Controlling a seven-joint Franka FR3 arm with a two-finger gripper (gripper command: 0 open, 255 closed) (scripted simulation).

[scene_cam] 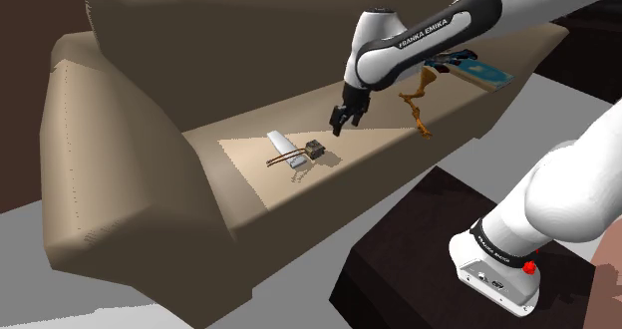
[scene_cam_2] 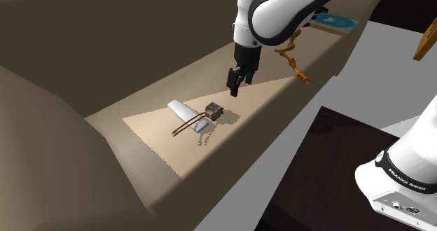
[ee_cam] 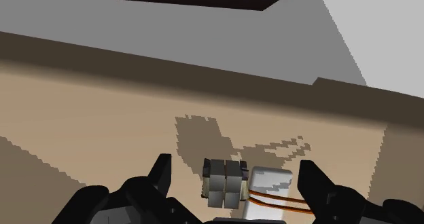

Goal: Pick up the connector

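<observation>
I see the beige sofa (scene_cam: 120,177) lying under the arm. The gripper (scene_cam: 341,129) hangs over its seat, fingers spread wide and empty, I judge to straddle the target. In the shoulder view, the connector (scene_cam: 316,150), a dark block trailing orange wires, lies at the gripper's eight o'clock, a white slab (scene_cam: 281,142) just beside it at nine.
</observation>
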